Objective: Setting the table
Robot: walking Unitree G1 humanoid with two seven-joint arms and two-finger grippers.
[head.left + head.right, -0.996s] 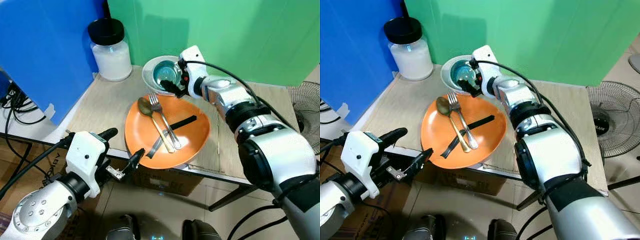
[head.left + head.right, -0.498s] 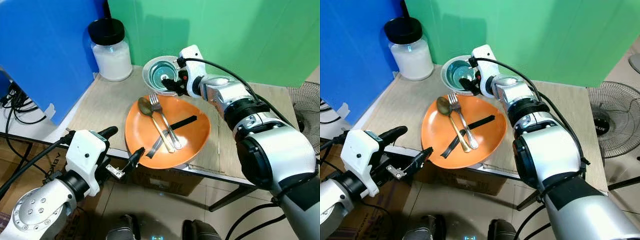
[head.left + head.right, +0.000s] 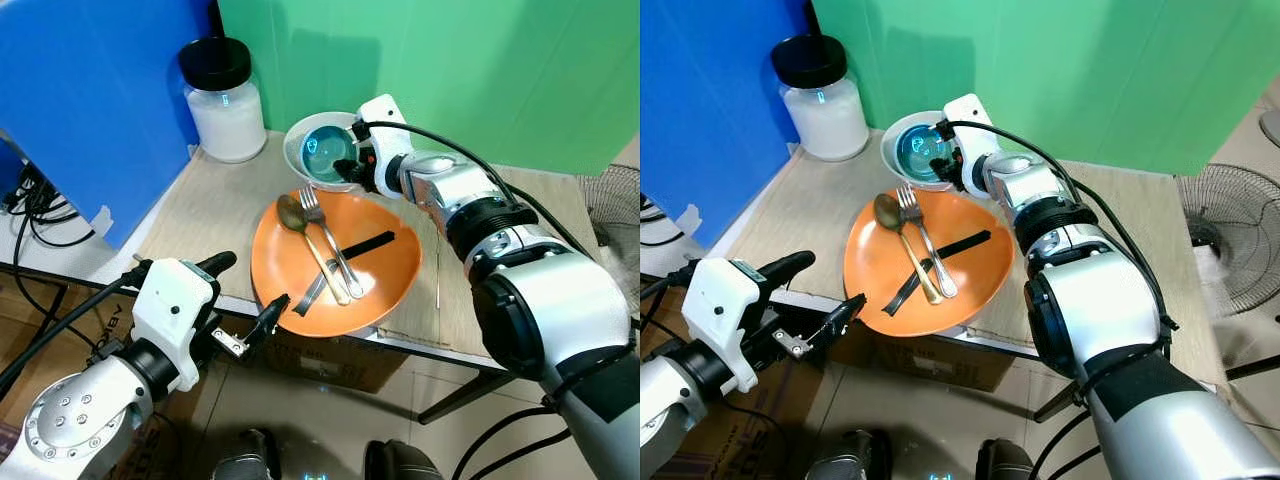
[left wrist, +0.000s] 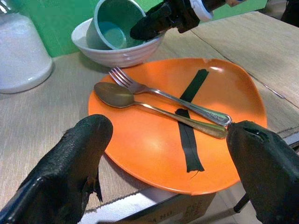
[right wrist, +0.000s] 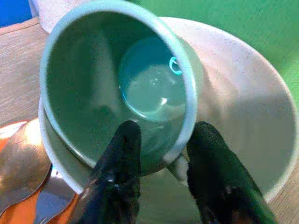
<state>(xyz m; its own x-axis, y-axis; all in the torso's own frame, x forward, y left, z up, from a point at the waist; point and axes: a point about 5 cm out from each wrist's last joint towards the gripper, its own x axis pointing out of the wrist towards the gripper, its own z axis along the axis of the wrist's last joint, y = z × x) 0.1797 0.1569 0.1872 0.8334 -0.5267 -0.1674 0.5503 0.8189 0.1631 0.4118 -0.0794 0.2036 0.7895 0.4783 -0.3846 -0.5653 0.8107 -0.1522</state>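
On the wooden counter point(image 3: 210, 205), the orange plate point(image 3: 385, 275) serves as the landmark: a fork point(image 3: 330, 240) and a spoon point(image 3: 305, 235) lie side by side across it, over a strip of black tape point(image 3: 365, 245). Just behind the plate, touching its far rim, sits a white bowl point(image 4: 117, 55) with a teal cup point(image 5: 117, 88) tilted inside it, mouth toward the plate. The right pincer point(image 5: 161, 154) is open around the cup's near rim, one finger inside and one outside. The left pincer point(image 4: 163, 154) hovers spread wide at the plate's near edge, off the counter's front. A white jar with a black lid point(image 3: 222, 100) stands well to the plate's far left.
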